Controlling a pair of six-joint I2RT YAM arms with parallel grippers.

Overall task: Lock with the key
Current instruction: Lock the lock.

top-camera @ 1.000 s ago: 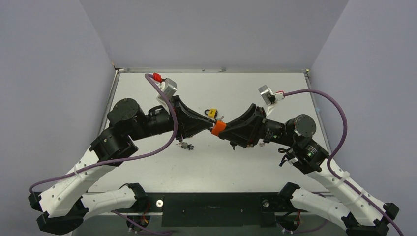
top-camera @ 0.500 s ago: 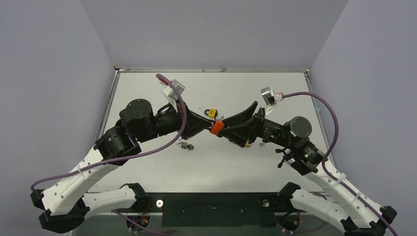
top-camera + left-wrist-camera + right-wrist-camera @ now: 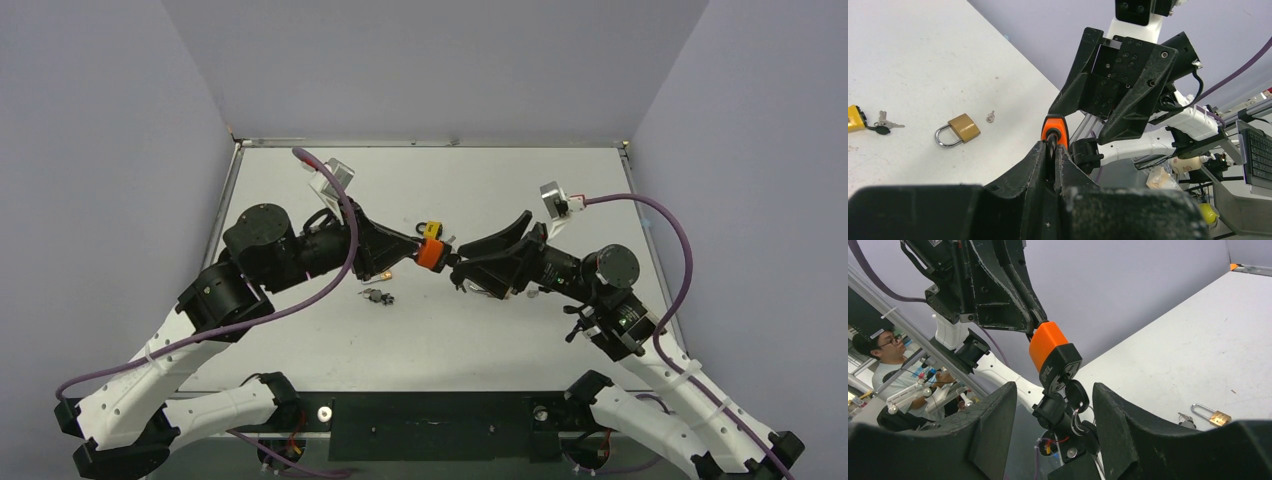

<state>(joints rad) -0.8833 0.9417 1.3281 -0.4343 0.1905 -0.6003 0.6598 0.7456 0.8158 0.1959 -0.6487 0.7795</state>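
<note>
- Holding the orange padlock (image 3: 1050, 352) aloft over the worktop (image 3: 450, 335), your left tool (image 3: 1050, 150) is clamped on it.
- Your right tool (image 3: 1054, 390) stands apart around the key (image 3: 1077, 394): close squarely on it, then twist gently.

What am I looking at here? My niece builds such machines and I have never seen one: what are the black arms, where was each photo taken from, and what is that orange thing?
These are two robot arms bolted at the near edge of a white table. The wide picture comes from a fixed camera above and behind them. The other two come from a small camera on each wrist, so each shows its own fingers. The left end effector is closed on the shackle of an orange padlock, holding it in the air. A key with a ring appears to sit in the lock's underside, between the wide-open fingers of the right end effector, which do not grip it. On the table lie a brass padlock and a yellow padlock, with small keys nearby.
</note>
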